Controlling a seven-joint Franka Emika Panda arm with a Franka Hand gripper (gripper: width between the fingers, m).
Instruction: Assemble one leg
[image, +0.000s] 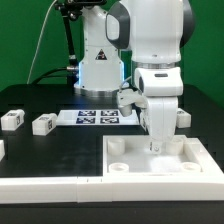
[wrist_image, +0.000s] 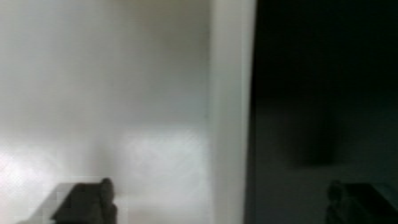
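Two legs (image: 12, 120) (image: 44, 123), small white blocks with tags, lie on the black table at the exterior view's left. Another leg (image: 183, 117) lies just behind the arm at the right, and what looks like one more (image: 125, 97) is right behind the gripper, at the marker board's right end. My gripper (image: 155, 143) points straight down over the far rim of the large white tray piece (image: 160, 165). In the wrist view the gripper (wrist_image: 222, 203) is open, its dark fingertips (wrist_image: 82, 202) far apart. The blurred white tray (wrist_image: 107, 100) and its edge lie between them. Nothing is held.
The marker board (image: 97, 117) lies flat on the table between the left legs and the arm. The robot base (image: 98, 65) stands behind it. The tray has round corner sockets (image: 118, 145). A white strip (image: 40, 185) runs along the front left.
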